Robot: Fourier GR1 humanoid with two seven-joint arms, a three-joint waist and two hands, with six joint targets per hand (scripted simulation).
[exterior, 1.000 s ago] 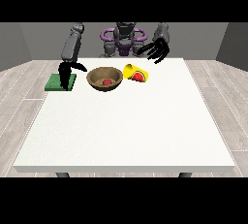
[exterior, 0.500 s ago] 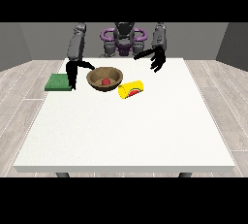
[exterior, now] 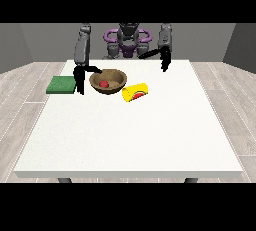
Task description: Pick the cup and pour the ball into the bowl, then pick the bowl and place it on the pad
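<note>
The red ball [exterior: 104, 83] sits in the brown bowl [exterior: 108, 81], so pouring looks done. The yellow cup [exterior: 135, 92] lies tipped just beside the bowl. The hand at the view's left [exterior: 79, 79] hangs between the bowl and the green pad [exterior: 62, 84], with one digit stretched toward the bowl's rim; whether it touches, I cannot tell. The hand at the view's right [exterior: 162, 60] hangs spread, away from the bowl.

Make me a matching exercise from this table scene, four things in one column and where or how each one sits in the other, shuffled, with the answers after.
1. ball
2. cup
3. pad
4. bowl

A. lying on its side
B. at the table's edge, view's left
C. inside the bowl
D. between pad and cup

Pairs: 1-C, 2-A, 3-B, 4-D
</note>
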